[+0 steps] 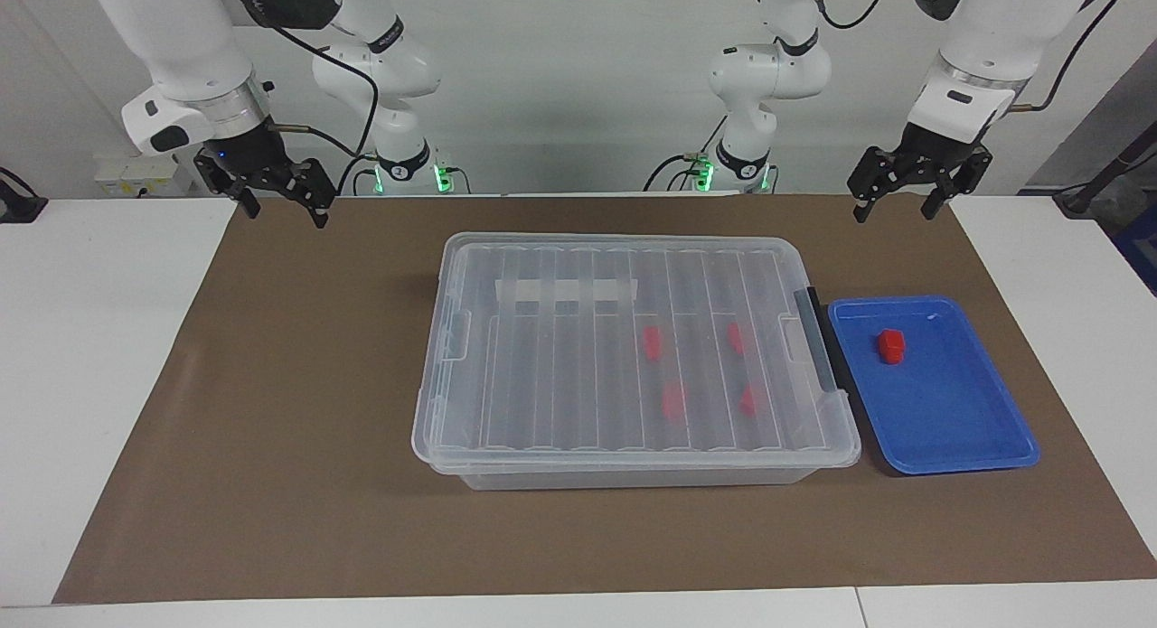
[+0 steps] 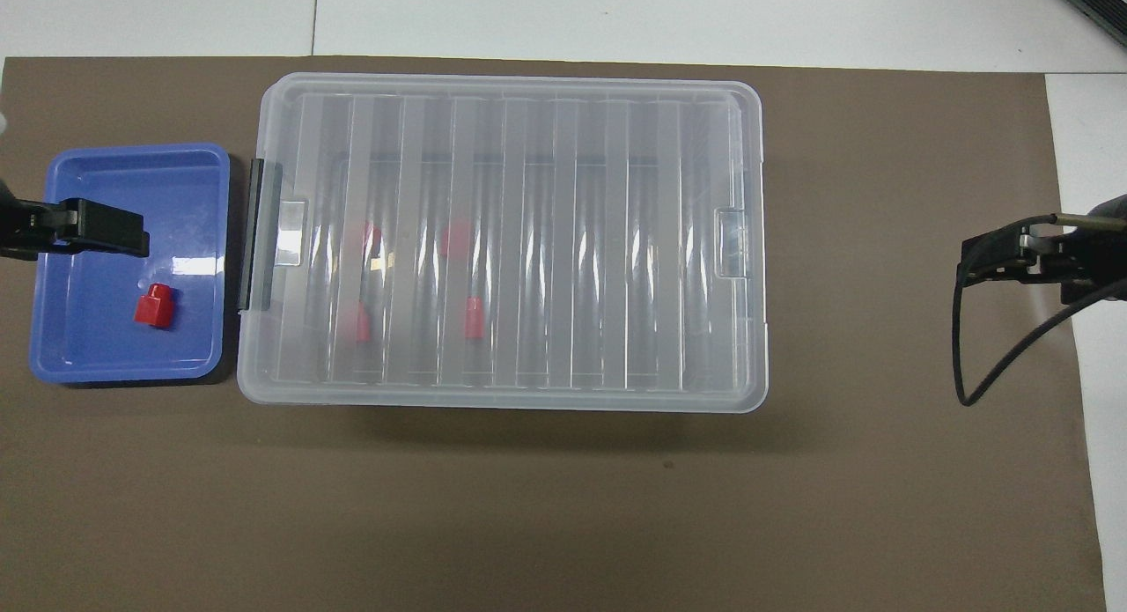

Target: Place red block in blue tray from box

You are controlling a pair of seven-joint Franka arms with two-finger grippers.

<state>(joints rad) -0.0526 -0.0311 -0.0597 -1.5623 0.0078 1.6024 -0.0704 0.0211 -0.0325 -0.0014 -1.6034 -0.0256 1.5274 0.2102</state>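
The clear box stands mid-table with its ribbed lid shut. Several red blocks show through the lid, toward the left arm's end. One red block lies alone in the blue tray, which sits beside the box's black latch. My left gripper is open and empty, up in the air over the mat's end by the blue tray. My right gripper is open and empty, over the mat's corner at the right arm's end. In the overhead view the block lies in the tray beside the box.
A brown mat covers the table's middle, with white table at both ends. A white strip of reflected light lies on the lid. A black cable loops from the right wrist.
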